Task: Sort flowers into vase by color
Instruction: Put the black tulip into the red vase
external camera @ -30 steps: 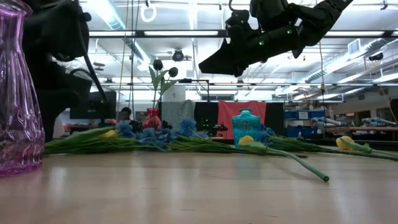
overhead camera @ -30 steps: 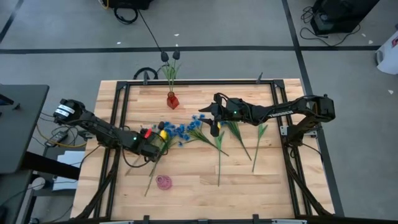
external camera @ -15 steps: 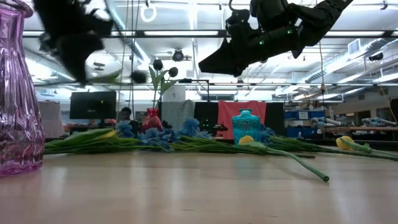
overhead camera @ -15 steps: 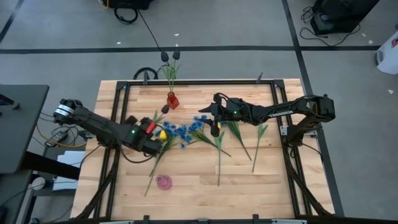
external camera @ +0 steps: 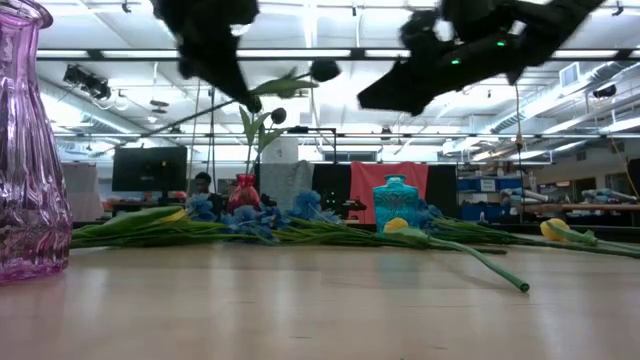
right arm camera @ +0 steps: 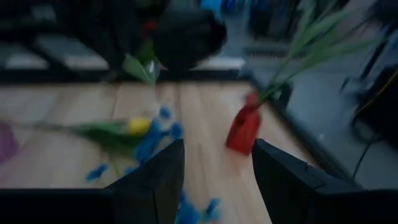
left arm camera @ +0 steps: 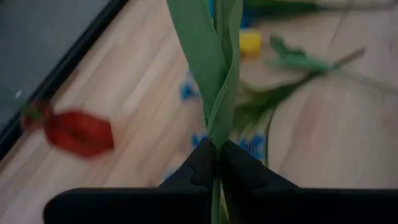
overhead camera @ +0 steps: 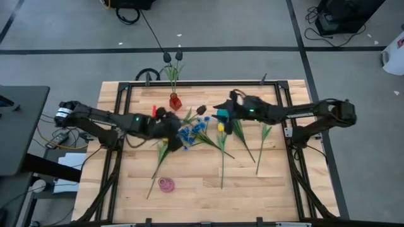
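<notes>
My left gripper (overhead camera: 172,122) is raised over the table's middle and shut on a dark tulip (overhead camera: 202,110) with green leaves (left arm camera: 211,68). In the low view its dark bloom (external camera: 323,70) sits high above the wood. My right gripper (right arm camera: 217,180) stands open in the air to the tulip's right (overhead camera: 228,107), with nothing between its fingers. Blue blossoms (overhead camera: 189,133) and yellow tulips (overhead camera: 220,128) lie flat on the table. A red vase (overhead camera: 175,101) at the far side has dark tulips standing in it. My left gripper pinches the tulip's green stem and wrapped leaves (left arm camera: 214,144) between its two fingers, well below the bloom. The fingers slant down from the table's left. The flower is lifted clear and reaches past the fingertips toward the table's right, bloom end highest.
A pink glass vase (external camera: 25,150) stands near the front edge left of centre (overhead camera: 166,184). A teal vase (external camera: 395,205) stands mid-table under the right gripper. Long green stems (overhead camera: 222,164) fan toward the near edge. A black frame (overhead camera: 120,107) borders the table.
My left gripper has risen and gone toward the table's far right, rolling its wrist, and the dark tulip has come up off the flower pile and hangs clear. My right gripper has drawn back a little toward the table's right edge, still open.
</notes>
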Controlling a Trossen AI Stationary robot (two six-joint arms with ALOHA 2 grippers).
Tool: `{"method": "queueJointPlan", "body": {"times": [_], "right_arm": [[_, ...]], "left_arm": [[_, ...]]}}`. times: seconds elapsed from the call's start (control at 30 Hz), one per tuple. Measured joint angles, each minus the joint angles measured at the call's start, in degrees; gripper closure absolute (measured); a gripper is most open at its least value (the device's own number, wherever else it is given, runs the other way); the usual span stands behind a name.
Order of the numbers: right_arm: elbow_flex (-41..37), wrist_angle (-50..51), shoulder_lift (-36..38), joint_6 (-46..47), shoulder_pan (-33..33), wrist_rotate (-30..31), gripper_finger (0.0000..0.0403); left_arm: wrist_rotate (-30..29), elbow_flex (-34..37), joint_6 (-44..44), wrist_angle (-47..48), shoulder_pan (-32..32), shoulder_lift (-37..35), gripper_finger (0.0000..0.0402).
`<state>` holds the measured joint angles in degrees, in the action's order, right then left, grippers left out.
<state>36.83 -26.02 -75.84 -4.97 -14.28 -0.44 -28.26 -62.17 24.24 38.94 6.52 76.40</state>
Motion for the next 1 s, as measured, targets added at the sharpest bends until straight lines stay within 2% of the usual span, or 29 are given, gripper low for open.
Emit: {"method": "queueJointPlan", "body": {"times": [0.13, 0.3, 0.53, 0.73, 1.0], "right_arm": [[-8.4, -11.4, 7.0, 0.2, -2.4, -0.8, 0.0206], [-15.0, -19.5, 12.3, 1.8, -4.1, -4.3, 0.0206], [-16.8, -19.7, 13.1, 3.8, -4.3, -5.8, 0.0206], [-16.8, -19.3, 12.0, 7.2, -3.0, -7.6, 0.0206], [-16.8, -19.3, 11.7, 7.8, -2.0, -6.6, 0.0206]], "left_arm": [[2.4, 0.0, -7.5, -6.8, -5.7, 0.0, 0.0377], [3.9, 0.3, -17.2, -12.6, -11.4, 0.0, 0.0377], [9.9, 3.3, -24.3, -21.5, -17.6, 0.0, 0.0377], [10.4, 5.4, -27.5, -27.7, -23.3, 0.0, 0.0377], [11.1, 6.4, -36.6, -39.9, -25.7, 0.0, 0.0377]]}}
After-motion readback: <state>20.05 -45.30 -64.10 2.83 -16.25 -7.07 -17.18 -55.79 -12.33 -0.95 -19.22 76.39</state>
